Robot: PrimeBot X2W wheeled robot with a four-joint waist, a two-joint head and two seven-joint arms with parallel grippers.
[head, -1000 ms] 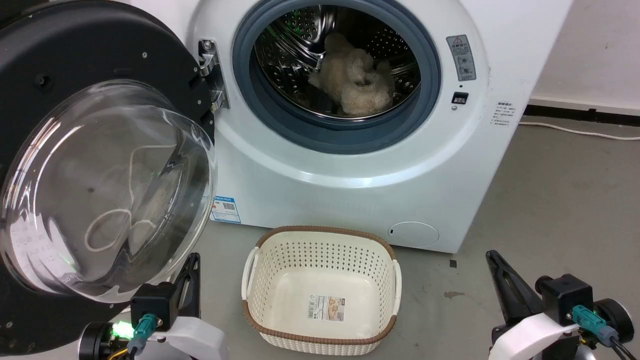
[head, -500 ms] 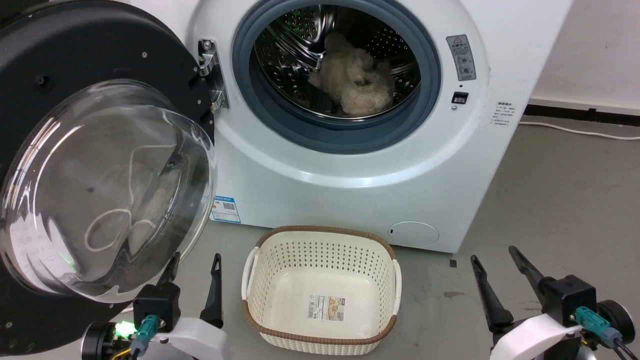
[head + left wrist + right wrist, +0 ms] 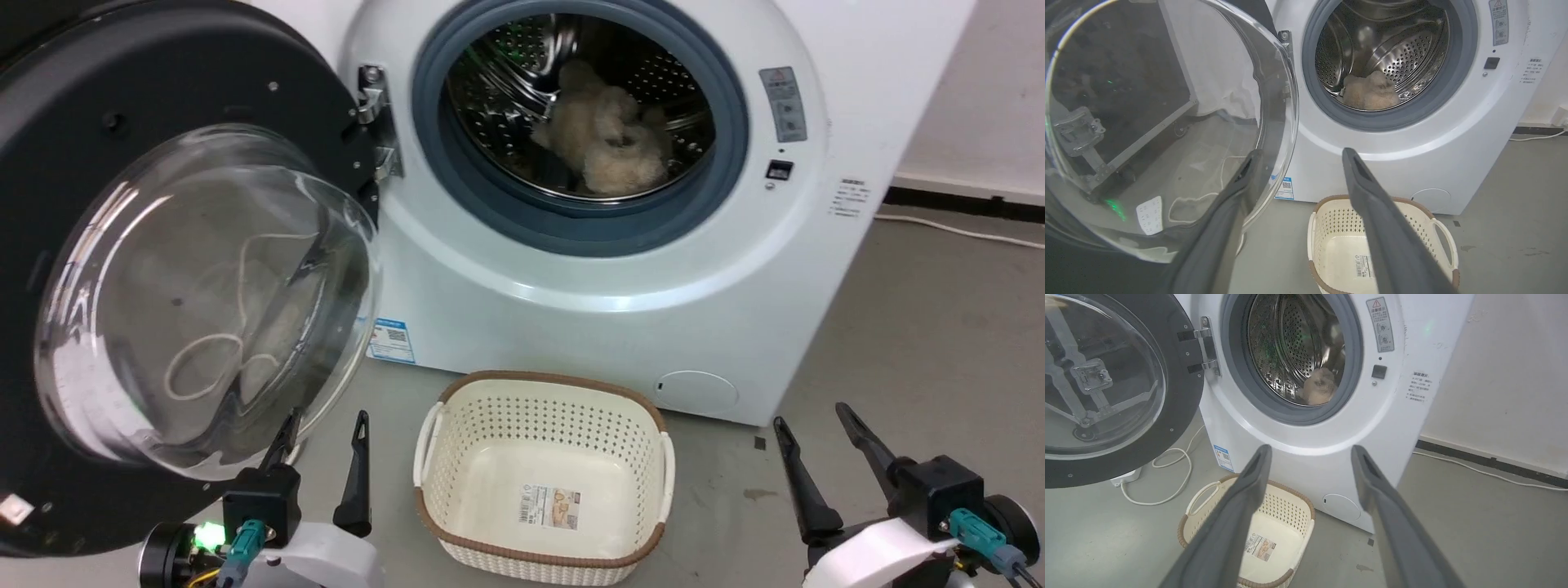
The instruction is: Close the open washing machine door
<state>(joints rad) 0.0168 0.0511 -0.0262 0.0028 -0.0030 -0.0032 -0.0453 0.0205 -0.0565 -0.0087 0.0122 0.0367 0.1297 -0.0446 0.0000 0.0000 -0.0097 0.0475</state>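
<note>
Careful: left pincer [image 3: 325, 420] and right pincer [image 3: 812, 418] gape, empty; washing machine door [image 3: 204, 73] hangs just beside the left. Push its curved glass, you'll skid off.

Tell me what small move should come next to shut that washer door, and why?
Probably move the left gripper leftward around the washing machine door. The door stands wide open with its inner side facing the robot, and the open gripper sits near its lower rim, so pushing needs the outer face.
</note>
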